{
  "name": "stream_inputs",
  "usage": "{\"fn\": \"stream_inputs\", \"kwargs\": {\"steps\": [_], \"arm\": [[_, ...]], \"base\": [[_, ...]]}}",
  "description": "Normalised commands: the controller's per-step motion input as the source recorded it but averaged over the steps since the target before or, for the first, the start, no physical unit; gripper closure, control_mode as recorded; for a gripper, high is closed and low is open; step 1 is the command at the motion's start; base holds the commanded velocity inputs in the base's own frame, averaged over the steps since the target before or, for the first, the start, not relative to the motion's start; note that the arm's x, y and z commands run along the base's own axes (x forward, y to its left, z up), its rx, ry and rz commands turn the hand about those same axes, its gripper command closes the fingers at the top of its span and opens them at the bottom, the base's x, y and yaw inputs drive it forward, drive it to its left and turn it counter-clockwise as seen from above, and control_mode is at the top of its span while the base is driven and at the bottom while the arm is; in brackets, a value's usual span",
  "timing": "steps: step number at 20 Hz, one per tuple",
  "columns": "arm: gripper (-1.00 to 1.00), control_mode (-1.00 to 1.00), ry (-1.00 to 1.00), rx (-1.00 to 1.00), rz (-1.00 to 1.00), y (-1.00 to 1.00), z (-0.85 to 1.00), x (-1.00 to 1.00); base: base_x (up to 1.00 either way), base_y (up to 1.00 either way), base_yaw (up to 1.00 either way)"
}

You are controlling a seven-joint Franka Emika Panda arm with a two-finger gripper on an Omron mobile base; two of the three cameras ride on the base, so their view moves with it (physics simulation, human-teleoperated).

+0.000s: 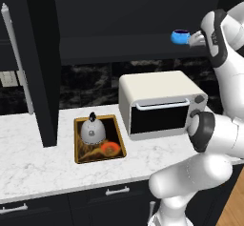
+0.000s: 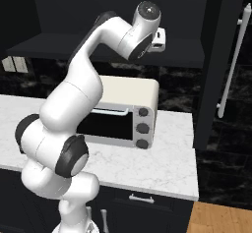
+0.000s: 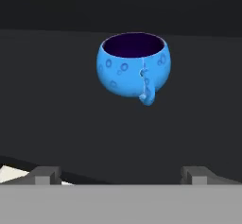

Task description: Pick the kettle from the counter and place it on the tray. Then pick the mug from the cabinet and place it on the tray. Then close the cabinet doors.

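Rendered kitchen: marble counter (image 1: 38,158), toaster oven (image 1: 159,103), black wall cabinet (image 1: 128,46), probably dark stone backsplash (image 1: 90,84).

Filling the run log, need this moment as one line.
phase: reaching for mug | kettle: on tray | mug: upright on cabinet shelf, ungrasped | gripper: open, short of mug | cabinet doors: open

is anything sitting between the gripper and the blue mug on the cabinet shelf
Nothing visible does. In the hand view the mug stands upright on the bare dark shelf, ahead of the open gripper, its handle facing the camera.
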Motion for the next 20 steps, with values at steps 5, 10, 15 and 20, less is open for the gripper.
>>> {"fn": "stream_inputs", "kwargs": {"steps": [5,10,15,20], "arm": [[-1.00,-1.00,0.00,0.00,0.06,-0.06,0.00,0.37],[-1.00,-1.00,0.00,0.00,0.04,0.00,0.00,0.26],[-1.00,-1.00,0.00,0.00,0.01,0.00,0.00,0.19],[-1.00,-1.00,0.00,0.00,0.02,0.00,0.00,0.21]], "base": [[0.00,0.00,0.00],[0.00,0.00,0.00],[0.00,0.00,0.00],[0.00,0.00,0.00]]}}
